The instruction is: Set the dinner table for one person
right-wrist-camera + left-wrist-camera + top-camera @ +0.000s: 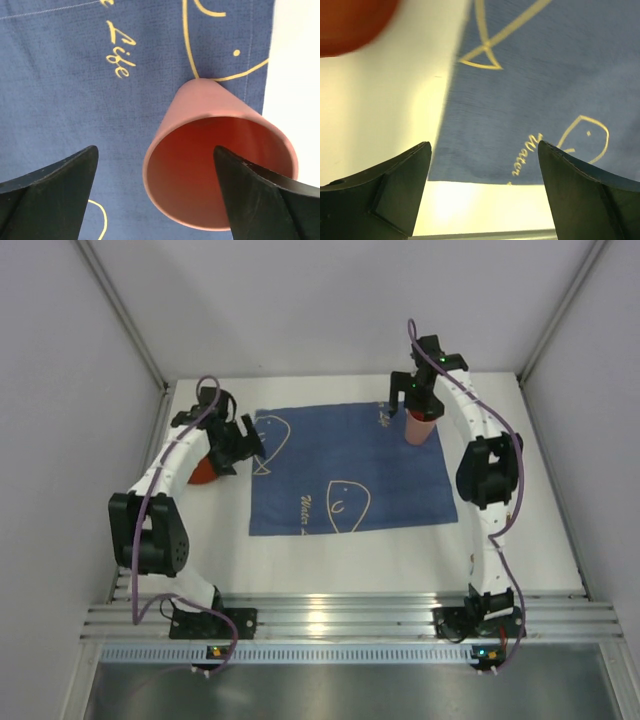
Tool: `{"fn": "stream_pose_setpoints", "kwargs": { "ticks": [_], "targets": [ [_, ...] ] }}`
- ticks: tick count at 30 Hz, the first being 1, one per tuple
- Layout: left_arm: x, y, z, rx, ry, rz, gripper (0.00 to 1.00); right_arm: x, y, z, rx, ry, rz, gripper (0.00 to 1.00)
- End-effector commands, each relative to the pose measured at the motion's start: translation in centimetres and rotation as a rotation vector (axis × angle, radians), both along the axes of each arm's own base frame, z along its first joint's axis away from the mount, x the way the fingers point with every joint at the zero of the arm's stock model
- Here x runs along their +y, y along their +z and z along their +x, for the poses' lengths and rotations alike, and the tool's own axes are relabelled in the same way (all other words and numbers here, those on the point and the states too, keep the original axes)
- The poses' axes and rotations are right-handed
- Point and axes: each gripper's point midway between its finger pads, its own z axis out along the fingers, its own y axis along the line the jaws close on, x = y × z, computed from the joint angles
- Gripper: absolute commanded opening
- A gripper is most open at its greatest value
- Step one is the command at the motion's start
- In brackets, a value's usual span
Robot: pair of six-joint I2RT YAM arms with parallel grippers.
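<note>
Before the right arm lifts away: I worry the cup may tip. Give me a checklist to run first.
1. The right claw open: ok, spread wide.
2. The pink cup upright on the blue mat: ok.
3. Cup free of the right claw's fingers: cannot tell, one finger overlaps its rim in the wrist view.
4. The left claw open and empty: ok.
5. Setting complete: not ok, the mat carries only the cup; a red-orange object lies on the dinner table beside the mat's left edge.
</note>
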Motion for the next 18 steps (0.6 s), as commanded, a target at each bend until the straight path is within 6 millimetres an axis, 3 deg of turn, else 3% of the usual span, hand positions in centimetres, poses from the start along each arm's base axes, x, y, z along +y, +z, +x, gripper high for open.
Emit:
{"fn": "stream_pose_setpoints", "kwargs": {
  "ticks": [1, 2, 4, 5, 7, 8, 9, 10, 17, 18],
  "targets": [
    [5.3, 1.6, -1.1, -0.022, 0.164, 0.052, 0.93, 1.2, 3.8, 0.4, -0.090, 0.021, 0.054, 1.00],
    [6.1, 1.5, -1.4, -0.020, 0.189, 0.073, 0.93, 1.3, 5.6, 0.1, -0.119, 0.018, 0.067, 1.00],
    [9.3, 1.4, -2.1, -0.011, 0.295, 0.100, 0.94, 1.3, 6.9, -0.6, -0.134, 0.016, 0.084, 1.00],
    [10.7, 1.2, -2.4, -0.003, 0.346, 0.109, 0.94, 1.3, 8.9, -1.3, -0.167, 0.010, 0.096, 1.00],
    [11.9, 0.4, -3.1, 0.012, 0.394, 0.117, 0.95, 1.0, 10.0, -2.3, -0.180, 0.001, 0.098, 1.00],
    [12.9, 0.2, -3.3, 0.015, 0.434, 0.119, 0.95, 0.9, 11.7, -3.1, -0.207, 0.001, 0.108, 1.00],
    [13.2, -0.7, -3.2, 0.008, 0.442, 0.114, 0.95, 0.8, 11.9, -3.7, -0.204, 0.000, 0.107, 1.00],
    [13.4, -1.3, -3.2, 0.012, 0.448, 0.109, 0.95, 0.5, 13.5, -4.7, -0.228, 0.001, 0.111, 1.00],
    [14.0, -6.3, -1.1, 0.047, 0.493, 0.058, 0.95, -1.3, 17.0, -9.2, -0.269, -0.005, 0.097, 1.00],
    [14.0, -7.3, -0.9, 0.067, 0.495, 0.058, 0.95, -1.6, 16.1, -9.8, -0.244, -0.016, 0.090, 1.00]
  ]
}}
